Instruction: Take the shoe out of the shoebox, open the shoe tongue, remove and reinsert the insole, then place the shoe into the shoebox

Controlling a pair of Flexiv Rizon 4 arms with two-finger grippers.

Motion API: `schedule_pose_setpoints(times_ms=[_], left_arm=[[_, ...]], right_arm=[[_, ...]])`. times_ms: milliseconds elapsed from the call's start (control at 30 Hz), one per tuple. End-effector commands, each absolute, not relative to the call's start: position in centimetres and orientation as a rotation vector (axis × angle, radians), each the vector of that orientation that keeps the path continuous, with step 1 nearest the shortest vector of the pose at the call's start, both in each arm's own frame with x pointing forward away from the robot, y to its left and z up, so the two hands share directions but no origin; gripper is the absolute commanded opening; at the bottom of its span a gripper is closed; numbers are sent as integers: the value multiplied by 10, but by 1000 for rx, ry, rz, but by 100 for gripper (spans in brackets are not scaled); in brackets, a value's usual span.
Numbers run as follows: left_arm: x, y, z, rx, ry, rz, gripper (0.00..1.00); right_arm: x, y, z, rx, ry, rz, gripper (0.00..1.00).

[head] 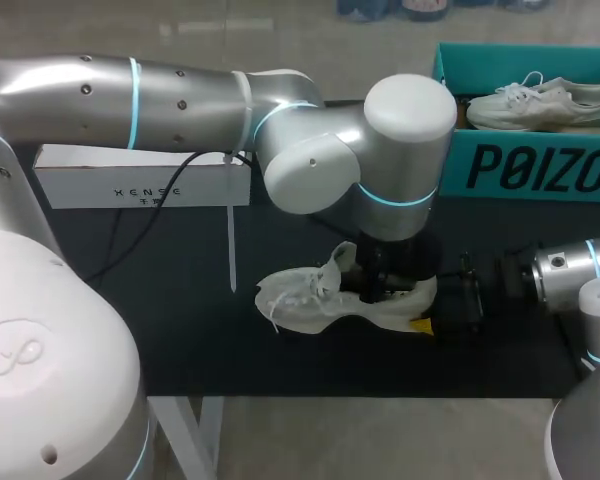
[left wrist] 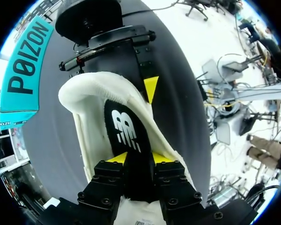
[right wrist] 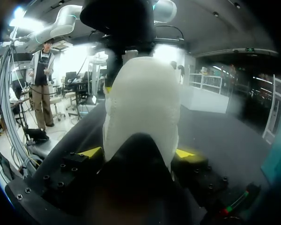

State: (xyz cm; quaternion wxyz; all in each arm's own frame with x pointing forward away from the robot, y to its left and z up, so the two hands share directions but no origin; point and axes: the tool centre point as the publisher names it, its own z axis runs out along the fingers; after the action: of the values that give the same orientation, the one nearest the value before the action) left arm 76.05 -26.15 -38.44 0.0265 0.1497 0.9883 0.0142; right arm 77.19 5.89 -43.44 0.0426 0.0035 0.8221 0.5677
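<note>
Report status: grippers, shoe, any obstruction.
Left gripper shut on insole inside shoe. Right gripper shut on shoe's heel, on table. Shoebox holds another shoe; no obstruction seen.

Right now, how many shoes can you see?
2. One white shoe lies on the dark mat, its heel in the right tool; another shoe sits in the teal shoebox. More may hide there.

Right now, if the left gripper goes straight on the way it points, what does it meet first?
The black insole inside the white shoe. The left gripper seems closed on it, so there is hardly any free way, though depth is unclear.
</note>
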Motion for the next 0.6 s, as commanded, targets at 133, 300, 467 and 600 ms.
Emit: schedule_pose_setpoints(times_ms=[133, 300, 467, 600], left_arm=[[772, -265, -410, 459, 3045, 14, 28], [773, -271, -440, 512, 3032, -17, 32], [763, -267, -453, 509, 2984, -50, 0], [757, -264, -447, 496, 2921, -34, 0]], right_arm=[[772, 60, -437, 14, 2515, 1733, 0], [772, 60, -437, 14, 2515, 1733, 0], [772, 60, -437, 14, 2515, 1733, 0], [772, 60, -437, 14, 2515, 1733, 0]])
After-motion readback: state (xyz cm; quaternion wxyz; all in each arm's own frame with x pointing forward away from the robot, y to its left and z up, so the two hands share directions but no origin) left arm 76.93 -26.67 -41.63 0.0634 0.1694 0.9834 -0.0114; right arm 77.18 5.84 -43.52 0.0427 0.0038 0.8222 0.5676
